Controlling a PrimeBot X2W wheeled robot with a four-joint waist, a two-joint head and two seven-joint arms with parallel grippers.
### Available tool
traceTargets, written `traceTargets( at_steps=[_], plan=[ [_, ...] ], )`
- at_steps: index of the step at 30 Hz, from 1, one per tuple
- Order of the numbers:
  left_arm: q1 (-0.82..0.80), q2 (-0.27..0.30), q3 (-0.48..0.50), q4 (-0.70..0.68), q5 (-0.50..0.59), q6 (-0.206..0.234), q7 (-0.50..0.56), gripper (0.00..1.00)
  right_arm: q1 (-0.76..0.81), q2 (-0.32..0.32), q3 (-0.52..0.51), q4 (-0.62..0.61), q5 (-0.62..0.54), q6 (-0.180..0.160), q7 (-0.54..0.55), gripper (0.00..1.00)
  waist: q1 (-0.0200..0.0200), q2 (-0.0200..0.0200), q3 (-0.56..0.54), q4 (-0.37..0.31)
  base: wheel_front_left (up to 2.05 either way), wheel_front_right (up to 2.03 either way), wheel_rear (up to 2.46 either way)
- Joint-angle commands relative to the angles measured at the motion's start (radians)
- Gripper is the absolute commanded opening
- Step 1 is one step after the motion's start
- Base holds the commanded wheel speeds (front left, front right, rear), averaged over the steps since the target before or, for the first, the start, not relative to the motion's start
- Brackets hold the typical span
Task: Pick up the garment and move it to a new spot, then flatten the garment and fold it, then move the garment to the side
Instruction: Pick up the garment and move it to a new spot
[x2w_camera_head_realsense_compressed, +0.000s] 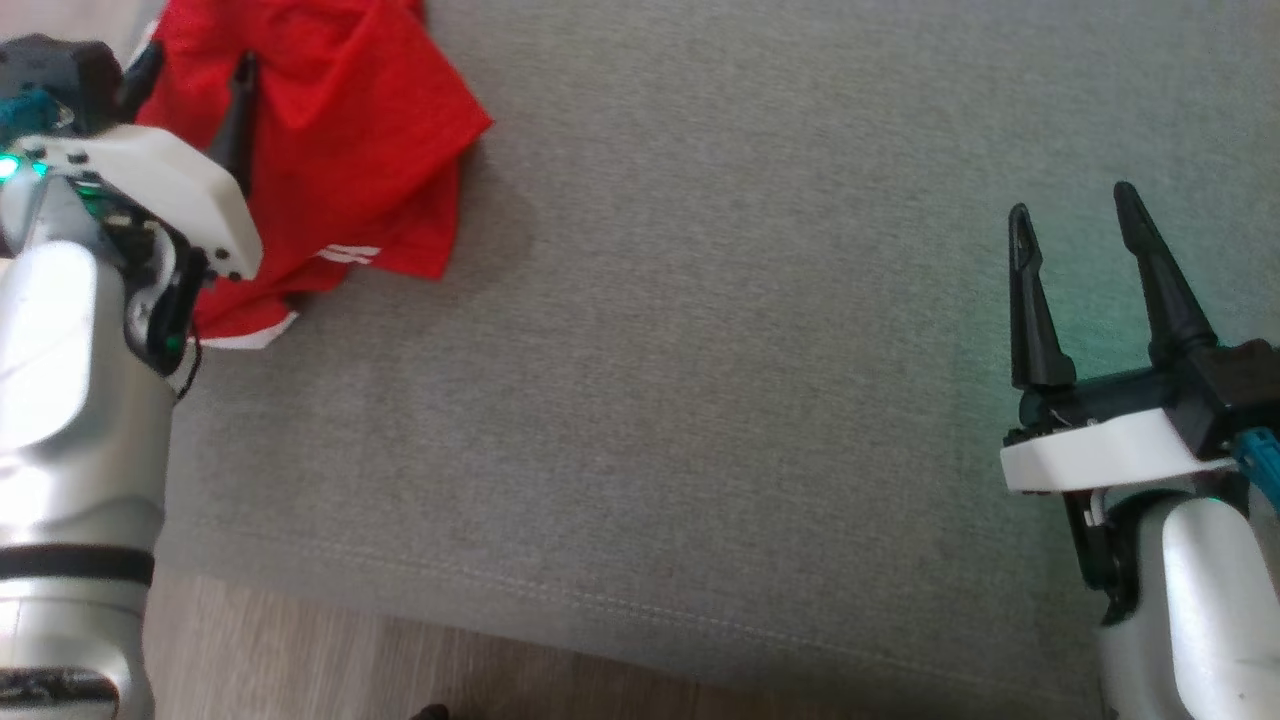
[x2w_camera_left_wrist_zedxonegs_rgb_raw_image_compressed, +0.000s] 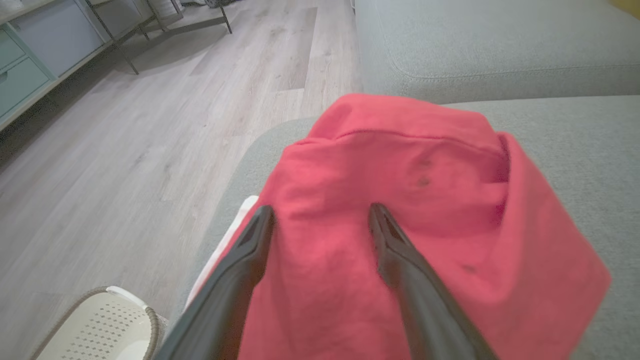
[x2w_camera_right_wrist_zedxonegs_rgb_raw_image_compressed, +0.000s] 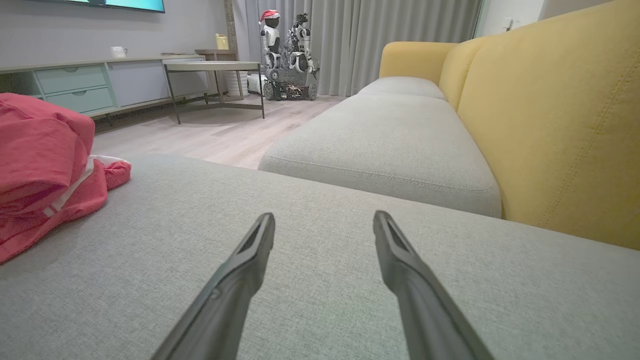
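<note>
The garment (x2w_camera_head_realsense_compressed: 350, 150) is a red shirt with white trim, lying in a folded, rumpled heap at the far left of the grey sofa seat (x2w_camera_head_realsense_compressed: 700, 350). My left gripper (x2w_camera_head_realsense_compressed: 195, 65) hovers over the garment (x2w_camera_left_wrist_zedxonegs_rgb_raw_image_compressed: 400, 200), open, with its two dark fingers (x2w_camera_left_wrist_zedxonegs_rgb_raw_image_compressed: 250, 260) spread above the cloth and nothing between them. My right gripper (x2w_camera_head_realsense_compressed: 1070, 215) stands open over bare cushion at the right, far from the shirt. In the right wrist view the garment (x2w_camera_right_wrist_zedxonegs_rgb_raw_image_compressed: 45, 165) lies off to the left of my open right gripper (x2w_camera_right_wrist_zedxonegs_rgb_raw_image_compressed: 324, 222).
The seat's front edge (x2w_camera_head_realsense_compressed: 600, 610) drops to wood floor (x2w_camera_head_realsense_compressed: 300, 660). A yellow backrest (x2w_camera_right_wrist_zedxonegs_rgb_raw_image_compressed: 560, 125) lines one side, with a further grey cushion (x2w_camera_right_wrist_zedxonegs_rgb_raw_image_compressed: 390, 145) beyond. A white basket (x2w_camera_left_wrist_zedxonegs_rgb_raw_image_compressed: 100, 325) stands on the floor by the sofa corner. A cabinet (x2w_camera_right_wrist_zedxonegs_rgb_raw_image_compressed: 85, 85), a table and parked robots stand across the room.
</note>
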Motion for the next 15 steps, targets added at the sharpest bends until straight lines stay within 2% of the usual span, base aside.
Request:
traceTargets(
  at_steps=[1,5,6,7,12,15],
  plan=[
    [-0.061,0.059,0.026,0.009,0.005,0.002,-0.001,1.0,-0.029,-0.002,0.031,-0.039,-0.009,0.008,-0.009,1.0,-0.0002,0.0,0.021,-0.026,0.0,0.0,0.0],
    [-0.1,0.061,0.015,0.086,-0.005,-0.001,0.004,1.0,-0.034,-0.002,0.038,-0.03,-0.008,0.008,-0.019,1.0,-0.0002,0.0,0.032,-0.043,0.0,0.0,0.0],
    [-0.106,0.06,0.012,0.105,-0.013,-0.003,0.011,0.48,-0.036,-0.002,0.041,-0.027,-0.008,0.008,-0.021,1.0,-0.0002,0.0,0.032,-0.048,0.0,0.0,0.0],
    [-0.111,0.061,0.008,0.12,-0.021,-0.004,0.013,0.0,-0.038,-0.001,0.042,-0.023,-0.007,0.008,-0.023,1.0,-0.0002,0.0,0.032,-0.052,0.0,0.0,0.0],
    [-0.122,0.067,-0.002,0.145,-0.039,-0.008,-0.034,0.0,-0.043,-0.001,0.039,-0.009,-0.002,0.008,-0.035,1.0,-0.0002,0.0,0.021,-0.06,0.0,0.0,0.0],
    [-0.122,0.057,0.007,0.135,-0.048,0.0,-0.132,0.0,-0.036,-0.001,0.039,0.018,0.009,0.008,-0.047,1.0,-0.0002,0.0,-0.017,-0.058,0.0,0.0,0.0]
  ],
)
